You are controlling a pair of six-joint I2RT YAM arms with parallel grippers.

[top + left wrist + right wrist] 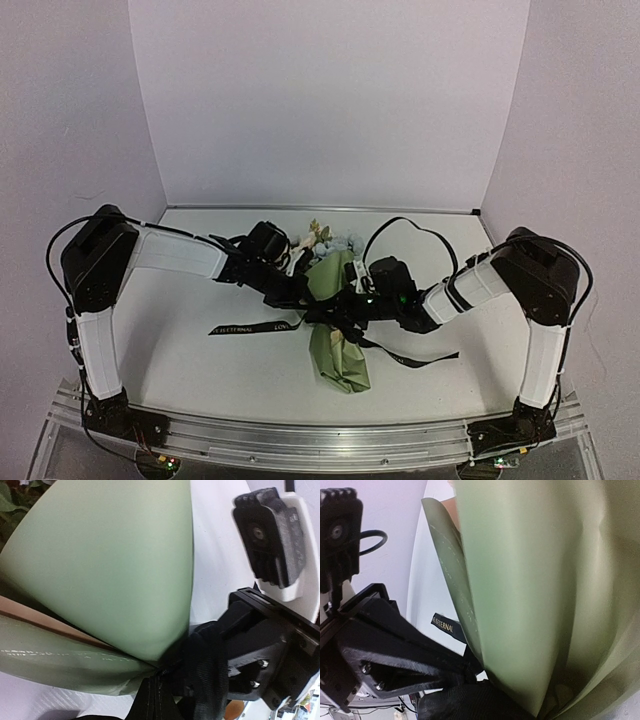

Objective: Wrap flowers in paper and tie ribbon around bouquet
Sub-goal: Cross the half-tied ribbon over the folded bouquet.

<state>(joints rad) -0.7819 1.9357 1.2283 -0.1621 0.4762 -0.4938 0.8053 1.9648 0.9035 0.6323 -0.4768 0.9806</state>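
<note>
- The table [200, 370] carried everything.
- The bouquet [340, 355] lay at the table's middle between the two tools, its narrow end near and the flowers [322, 238] at its far end.
- The ribbon [250, 328] crossed the bouquet's waist, one tail lying left on the table and the other trailing right.
- The left tool [300, 298] sat at the bouquet's left side, clenched on the ribbon.
- The right tool [358, 292] sat against the bouquet's right side; whether it was clenched or released could not be told.

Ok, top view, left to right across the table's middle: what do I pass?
From the left: left arm's elbow → ribbon's left tail → bouquet → ribbon's right tail → right arm's elbow.
</note>
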